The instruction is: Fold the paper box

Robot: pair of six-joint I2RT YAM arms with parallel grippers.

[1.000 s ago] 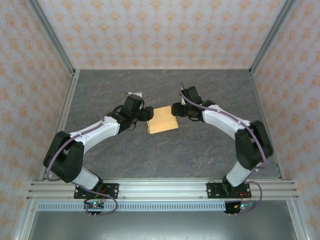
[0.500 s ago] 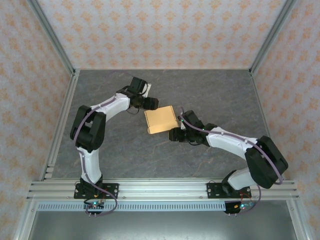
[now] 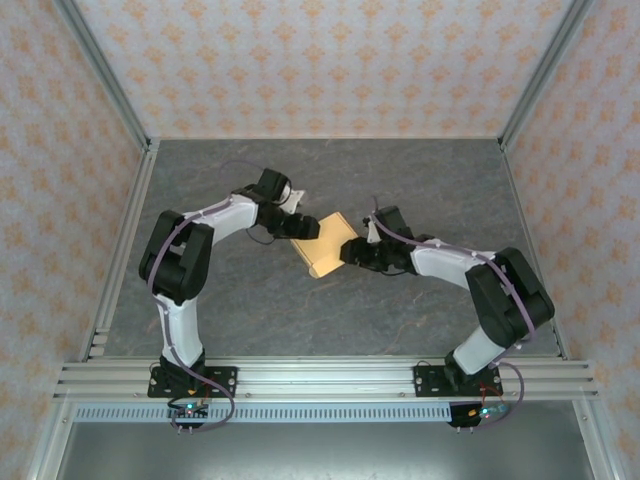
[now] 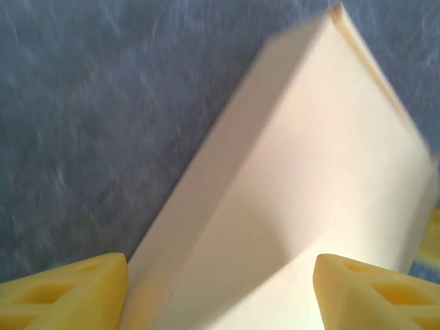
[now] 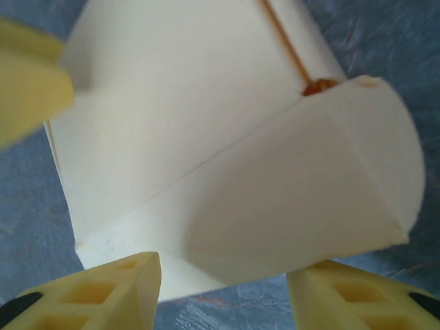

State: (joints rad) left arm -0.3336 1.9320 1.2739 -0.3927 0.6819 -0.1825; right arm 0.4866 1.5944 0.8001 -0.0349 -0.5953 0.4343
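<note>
The paper box (image 3: pixel 325 245), a small orange-yellow rectangular box, lies askew at the middle of the dark table. My left gripper (image 3: pixel 307 228) is at its upper-left corner, and my right gripper (image 3: pixel 349 251) is at its right edge. In the left wrist view the pale box (image 4: pixel 295 172) spans the space ahead of the left gripper (image 4: pixel 220 285), whose yellow fingertips (image 4: pixel 69 289) stand wide apart. In the right wrist view the box (image 5: pixel 185 117) shows a rounded end flap (image 5: pixel 309 185) just above the open right gripper (image 5: pixel 223 282). A left-gripper finger (image 5: pixel 27 79) rests at the box's far corner.
The grey stone-patterned table (image 3: pixel 400 180) is fenced by aluminium posts and patterned walls on three sides. A metal rail (image 3: pixel 320 378) carrying both arm bases runs along the near edge. Both forearms arch inward over the table's middle.
The box has turned to lie more diagonally. The left gripper has come down onto its upper-left corner, and the right gripper has come down at its right edge.
</note>
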